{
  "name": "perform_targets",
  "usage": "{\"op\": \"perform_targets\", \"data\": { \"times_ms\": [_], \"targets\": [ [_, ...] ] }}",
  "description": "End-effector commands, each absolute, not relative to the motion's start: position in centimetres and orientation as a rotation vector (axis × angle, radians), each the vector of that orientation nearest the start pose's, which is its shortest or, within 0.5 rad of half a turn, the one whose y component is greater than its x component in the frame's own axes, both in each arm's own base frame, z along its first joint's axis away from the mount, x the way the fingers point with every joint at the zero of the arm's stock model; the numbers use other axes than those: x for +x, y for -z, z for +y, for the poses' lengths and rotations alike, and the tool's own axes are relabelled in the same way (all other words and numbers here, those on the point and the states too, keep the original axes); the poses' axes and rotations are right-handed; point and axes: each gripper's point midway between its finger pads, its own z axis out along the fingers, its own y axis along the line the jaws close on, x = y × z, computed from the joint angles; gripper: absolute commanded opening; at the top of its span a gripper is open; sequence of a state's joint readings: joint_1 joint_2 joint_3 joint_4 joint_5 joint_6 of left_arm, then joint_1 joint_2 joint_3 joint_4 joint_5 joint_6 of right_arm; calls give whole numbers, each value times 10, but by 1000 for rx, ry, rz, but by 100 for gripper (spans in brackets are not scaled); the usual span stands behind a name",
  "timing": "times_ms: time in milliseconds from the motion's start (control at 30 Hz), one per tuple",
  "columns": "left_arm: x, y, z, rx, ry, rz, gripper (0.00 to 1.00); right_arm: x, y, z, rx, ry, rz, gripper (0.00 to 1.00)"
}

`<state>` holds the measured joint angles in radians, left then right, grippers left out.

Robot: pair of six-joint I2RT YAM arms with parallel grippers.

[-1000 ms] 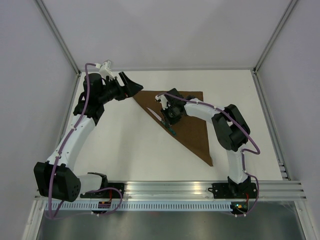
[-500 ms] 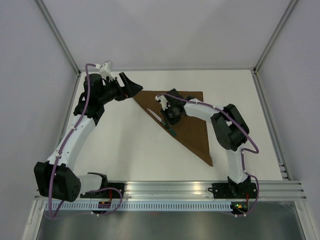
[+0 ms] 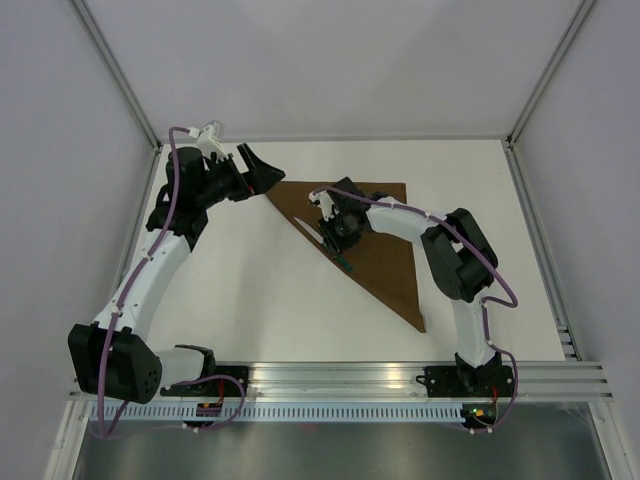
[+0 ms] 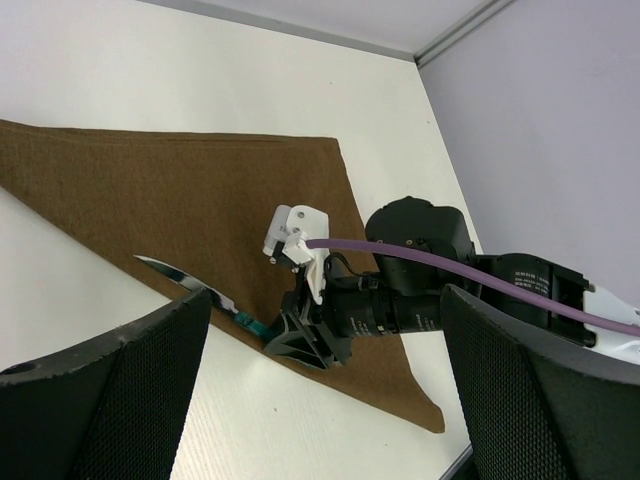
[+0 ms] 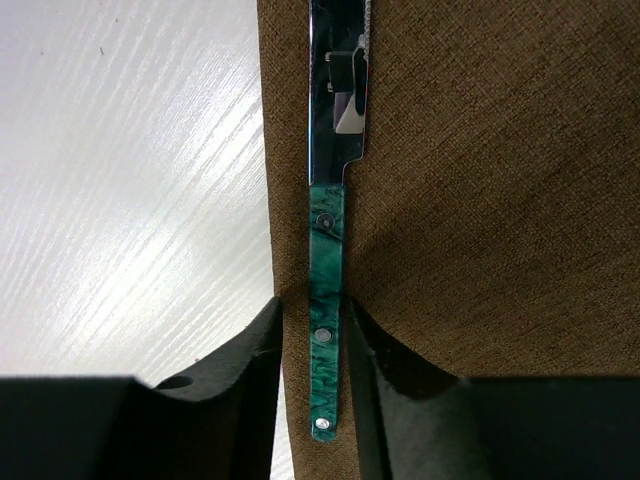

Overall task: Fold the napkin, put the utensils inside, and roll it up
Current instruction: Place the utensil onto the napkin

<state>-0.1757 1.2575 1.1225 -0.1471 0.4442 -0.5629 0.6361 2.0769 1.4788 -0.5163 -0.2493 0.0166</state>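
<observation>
On the napkin [image 5: 480, 200], knife [image 5: 330, 290] parallels folded edge.

Even, bright, diffuse light fills all three views, with no hard glare on the white worktop [image 3: 250, 260]. From above, the arms throw only soft, faint shadows and the picture is sharp to its edges. In the left wrist view the near fingers [image 4: 110, 400] are dark, large and slightly soft, while the napkin [image 4: 200, 190] behind is crisp. In the right wrist view the weave is sharply resolved; the knife [image 5: 337, 130] blade mirrors the camera, and the fingers [image 5: 250, 385] are black silhouettes.
</observation>
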Motion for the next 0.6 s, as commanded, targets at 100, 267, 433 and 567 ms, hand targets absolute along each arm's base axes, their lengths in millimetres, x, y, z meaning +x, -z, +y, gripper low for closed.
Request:
{"op": "perform_targets", "data": {
  "times_ms": [100,267,433,567],
  "targets": [
    [375,-339,-160,56,918,1787,100,347,-54,315,-876,-549,2548,40],
    [375,-364,-163,110,922,1726,100,351,-90,322,-871,-592,2488,44],
    [365,-378,-169,191,882,1667,95,369,-148,309,-795,-607,2396,48],
    [347,-378,-192,279,764,1619,94,403,-191,258,-609,-670,2353,51]
  ]
}}
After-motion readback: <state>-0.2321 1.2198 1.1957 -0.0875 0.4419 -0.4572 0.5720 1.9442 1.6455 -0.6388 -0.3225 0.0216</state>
